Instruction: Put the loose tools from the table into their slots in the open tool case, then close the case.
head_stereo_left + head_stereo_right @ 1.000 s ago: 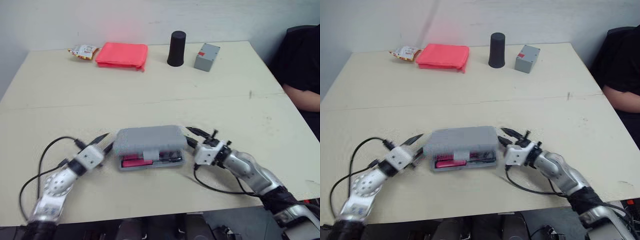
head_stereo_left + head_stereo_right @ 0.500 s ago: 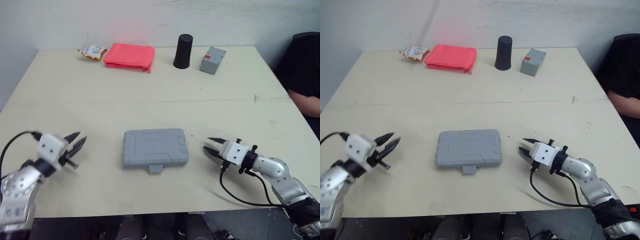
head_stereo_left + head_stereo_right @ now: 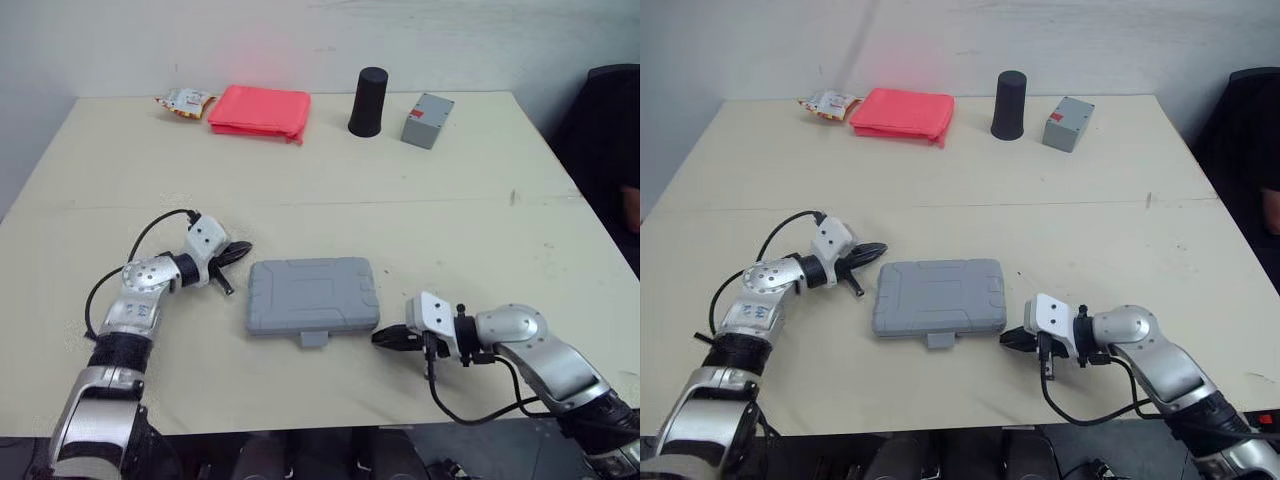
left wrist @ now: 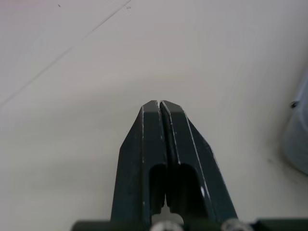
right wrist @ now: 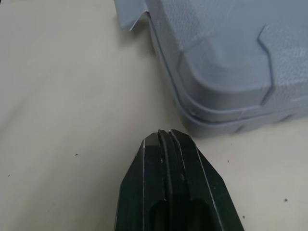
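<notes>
The grey tool case (image 3: pixel 312 295) lies flat near the table's front edge with its lid down and its latch tab (image 3: pixel 313 339) facing me. No loose tools show on the table around it. My left gripper (image 3: pixel 237 250) is just off the case's far-left corner, its fingers shut and empty. Just off the case's near-right corner, my right gripper (image 3: pixel 384 338) is also shut on nothing. In the right wrist view that corner of the case (image 5: pixel 216 53) sits just ahead of the fingertips (image 5: pixel 166 135); the left wrist view has the case's edge (image 4: pixel 299 137) off to one side.
Along the far edge of the table stand a snack packet (image 3: pixel 182 102), a red folded pouch (image 3: pixel 258 110), a black cylinder (image 3: pixel 368 102) and a small grey box (image 3: pixel 427 120). A person in dark clothes (image 3: pixel 612 150) sits at the right side.
The case lid, ajar over red tools a second ago, is now down. Both grippers have shut. They drew away from the case, then came back beside it.
</notes>
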